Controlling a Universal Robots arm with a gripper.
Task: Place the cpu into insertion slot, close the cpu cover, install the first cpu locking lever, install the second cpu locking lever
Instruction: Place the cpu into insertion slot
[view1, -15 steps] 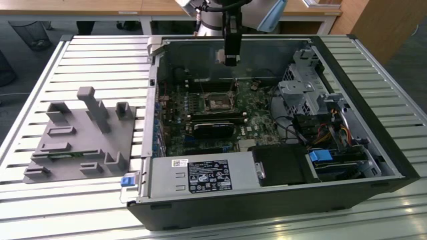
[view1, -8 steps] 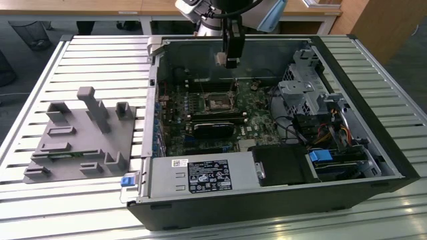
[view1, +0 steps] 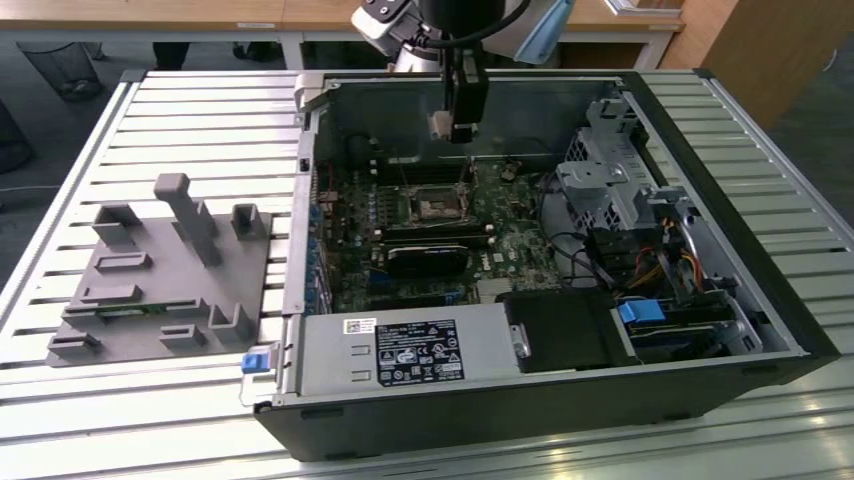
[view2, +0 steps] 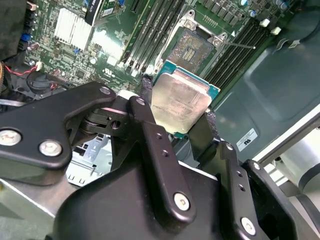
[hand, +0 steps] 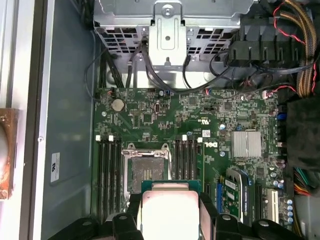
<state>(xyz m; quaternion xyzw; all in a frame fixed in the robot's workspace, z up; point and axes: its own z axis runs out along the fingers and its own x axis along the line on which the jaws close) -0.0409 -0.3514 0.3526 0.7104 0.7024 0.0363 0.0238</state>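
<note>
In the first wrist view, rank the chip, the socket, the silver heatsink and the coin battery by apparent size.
1. chip (nearest the camera, so its lead is unsure)
2. socket
3. silver heatsink
4. coin battery

This looks like a robotics lab or workshop: an opened computer tower (view1: 754, 260) lies on a slatted metal workbench (view1: 174, 110) beside a grey parts fixture (view1: 147, 280), a robot arm (view1: 461, 25) hangs above, and wooden desks (view1: 200, 14) stand behind.

Exterior view high over computer case (view1: 467, 425), both wrist views close — sharing motherboard (hand: 150, 117)
</note>
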